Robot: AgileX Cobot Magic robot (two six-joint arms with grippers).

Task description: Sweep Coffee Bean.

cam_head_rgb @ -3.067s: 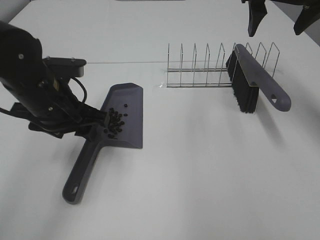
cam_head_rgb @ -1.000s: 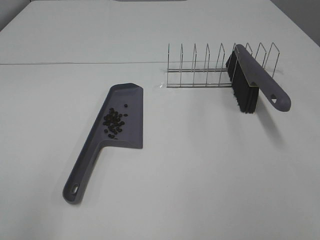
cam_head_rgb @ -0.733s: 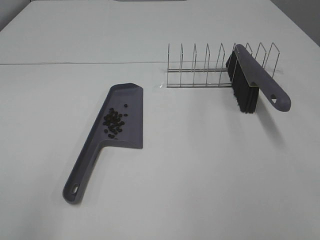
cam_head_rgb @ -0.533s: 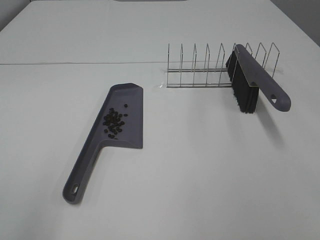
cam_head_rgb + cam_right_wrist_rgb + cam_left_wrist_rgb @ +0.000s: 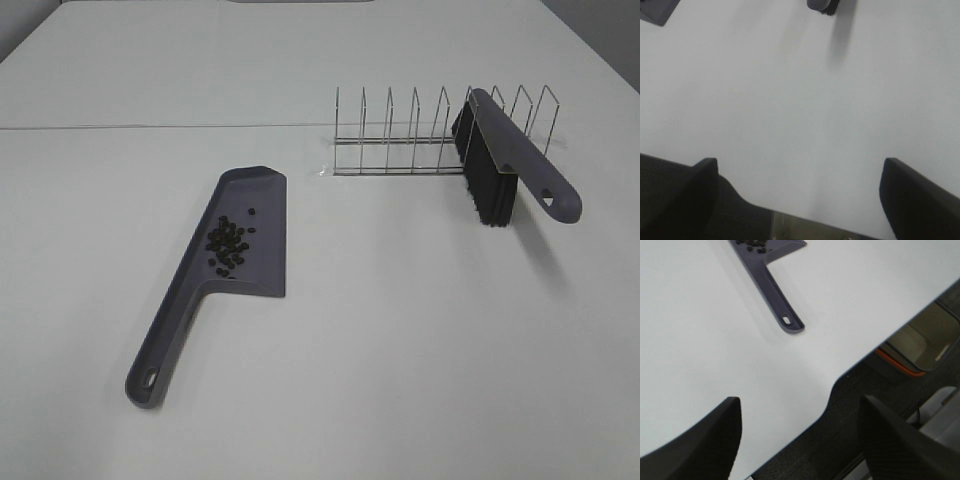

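The coffee beans [image 5: 228,245] lie in a small dark cluster inside the grey dustpan [image 5: 250,215], which lies flat on the white table [image 5: 400,340] left of the middle. The grey brush [image 5: 520,160] with black bristles leans in the wire rack [image 5: 420,140] at the back right. Neither gripper shows in the exterior view. In the left wrist view my left gripper [image 5: 800,440] is open and empty above the table's edge, far from the dustpan handle [image 5: 777,300] and beans [image 5: 752,245]. My right gripper [image 5: 800,200] is open and empty, well away from the brush tip [image 5: 822,5].
The table edge [image 5: 840,380] and dark floor [image 5: 840,440] show under the left gripper, with an orange-rimmed object [image 5: 900,365] beyond. A corner of the dustpan [image 5: 657,12] shows in the right wrist view.
Three seconds ago my left arm was at the dustpan and my right gripper hung over the rack; both have left the exterior view. Over the last second nothing on the table moved.
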